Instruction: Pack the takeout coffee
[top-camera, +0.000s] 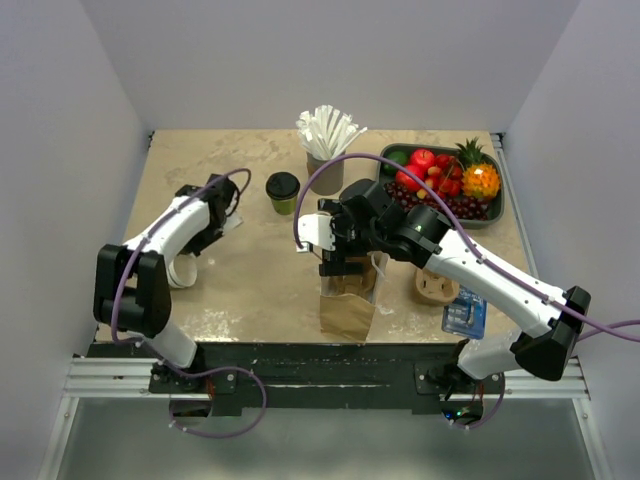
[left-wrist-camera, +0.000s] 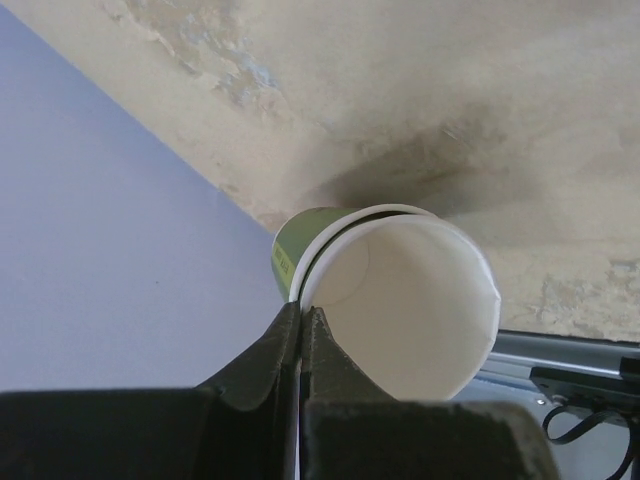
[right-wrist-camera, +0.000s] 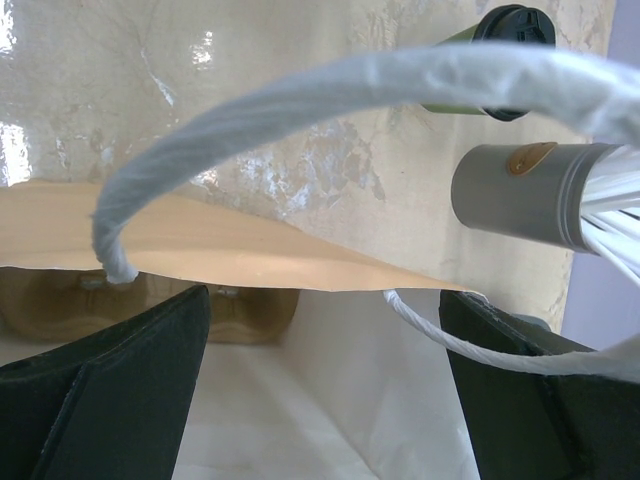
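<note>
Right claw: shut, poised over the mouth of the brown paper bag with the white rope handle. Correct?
Not shut. The right claw is open, its fingers wide apart, poised over the mouth of the brown paper bag with the white rope handle. The right wrist view shows it.

The left arm (top-camera: 165, 235) bends up at the left side, its left gripper (left-wrist-camera: 301, 318) pinched tight on the rim of a paper cup (left-wrist-camera: 420, 300). The right arm (top-camera: 480, 270) reaches to the middle, and the right gripper (right-wrist-camera: 320, 390) points down with its fingers (right-wrist-camera: 110, 390) wide apart
</note>
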